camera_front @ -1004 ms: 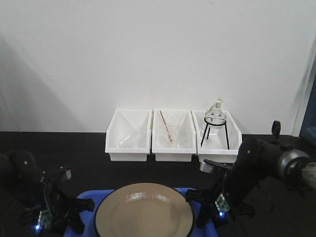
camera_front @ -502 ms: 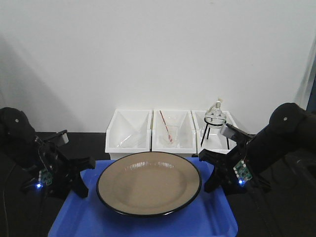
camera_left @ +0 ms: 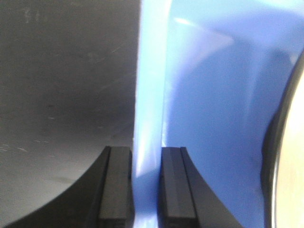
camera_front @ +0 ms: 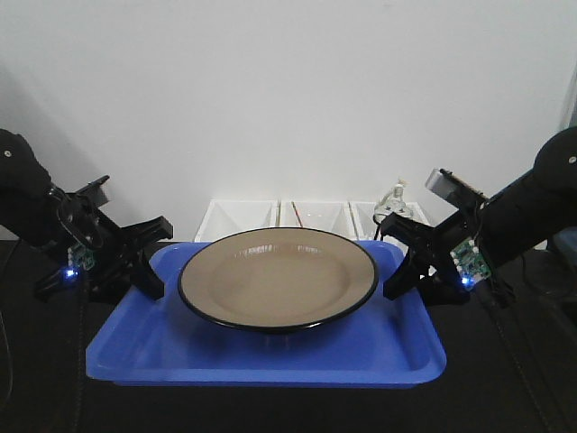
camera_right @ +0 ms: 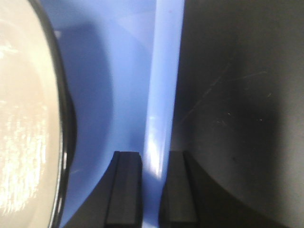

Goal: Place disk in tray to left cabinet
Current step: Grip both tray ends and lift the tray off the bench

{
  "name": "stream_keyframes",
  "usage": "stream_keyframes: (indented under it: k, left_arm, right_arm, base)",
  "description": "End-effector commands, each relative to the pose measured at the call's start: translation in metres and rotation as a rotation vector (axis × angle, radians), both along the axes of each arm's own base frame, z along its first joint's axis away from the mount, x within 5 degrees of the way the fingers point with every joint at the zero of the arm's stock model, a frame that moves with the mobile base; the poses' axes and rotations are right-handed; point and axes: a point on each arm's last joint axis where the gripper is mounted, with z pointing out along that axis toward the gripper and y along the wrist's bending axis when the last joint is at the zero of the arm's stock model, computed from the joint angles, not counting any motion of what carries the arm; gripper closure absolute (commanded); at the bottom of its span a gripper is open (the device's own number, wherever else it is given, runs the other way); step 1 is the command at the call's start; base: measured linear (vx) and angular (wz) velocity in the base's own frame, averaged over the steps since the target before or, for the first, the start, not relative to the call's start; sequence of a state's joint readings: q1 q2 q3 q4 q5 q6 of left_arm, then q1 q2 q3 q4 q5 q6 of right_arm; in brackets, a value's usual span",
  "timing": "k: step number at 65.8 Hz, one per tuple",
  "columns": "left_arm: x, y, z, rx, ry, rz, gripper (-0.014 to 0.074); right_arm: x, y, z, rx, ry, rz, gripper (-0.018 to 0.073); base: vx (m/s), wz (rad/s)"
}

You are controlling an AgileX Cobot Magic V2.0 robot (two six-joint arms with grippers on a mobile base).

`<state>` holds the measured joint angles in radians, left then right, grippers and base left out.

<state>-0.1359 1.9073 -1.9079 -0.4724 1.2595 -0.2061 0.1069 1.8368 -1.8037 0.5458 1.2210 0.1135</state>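
The blue tray (camera_front: 270, 356) is held up in the air above the black table, level, with the tan black-rimmed disk (camera_front: 278, 278) resting in its middle. My left gripper (camera_front: 149, 271) is shut on the tray's left rim (camera_left: 148, 118); its two black fingers clamp the rim from both sides. My right gripper (camera_front: 403, 271) is shut on the tray's right rim (camera_right: 161, 109) in the same way. The disk's edge (camera_right: 28, 123) shows at the left of the right wrist view and at the right edge (camera_left: 289, 156) of the left wrist view. The left cabinet is out of view.
Three white bins (camera_front: 239, 216) stand in a row against the white wall behind the tray; the right one holds a glass flask on a black stand (camera_front: 394, 200). The black tabletop (camera_front: 36, 379) lies below the tray.
Both arms have lifted the tray with the disk from low at the table's front edge up to mid-frame, now covering most of the white bins.
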Motion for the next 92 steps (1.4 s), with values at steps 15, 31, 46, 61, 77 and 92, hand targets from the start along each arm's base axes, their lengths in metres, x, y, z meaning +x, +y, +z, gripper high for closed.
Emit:
stream_keyframes:
  k: [15, 31, 46, 61, 77, 92]
  left_arm:
    - [-0.025, -0.017, 0.056, -0.220, -0.075, -0.005, 0.0597]
    - [-0.034, -0.016, 0.067, -0.220, -0.107, -0.008, 0.0597]
    - [-0.037, -0.014, 0.071, -0.208, -0.120, -0.007, 0.0597]
    - [-0.036, -0.014, 0.069, -0.205, -0.120, -0.009, 0.0597]
    - [-0.035, -0.014, 0.069, -0.205, -0.119, -0.008, 0.0597]
    - [-0.035, -0.014, 0.069, -0.205, -0.119, -0.008, 0.0597]
  right_arm:
    - [-0.017, 0.002, 0.055, 0.147, -0.100, -0.009, 0.0564]
    - [-0.014, 0.002, 0.054, 0.144, -0.124, -0.003, 0.0564]
    - [-0.013, 0.003, 0.055, 0.153, -0.142, 0.005, 0.0564]
    - [-0.014, 0.003, 0.054, 0.139, -0.144, 0.036, 0.0564]
    - [-0.015, 0.003, 0.054, 0.139, -0.140, 0.039, 0.0564]
    - [-0.015, 0.003, 0.054, 0.139, -0.139, 0.040, 0.0564]
  base:
    - [0.00, 0.00]
    - [0.00, 0.00]
    - [0.00, 0.00]
    - [0.00, 0.00]
    - [0.00, 0.00]
    - [0.00, 0.00]
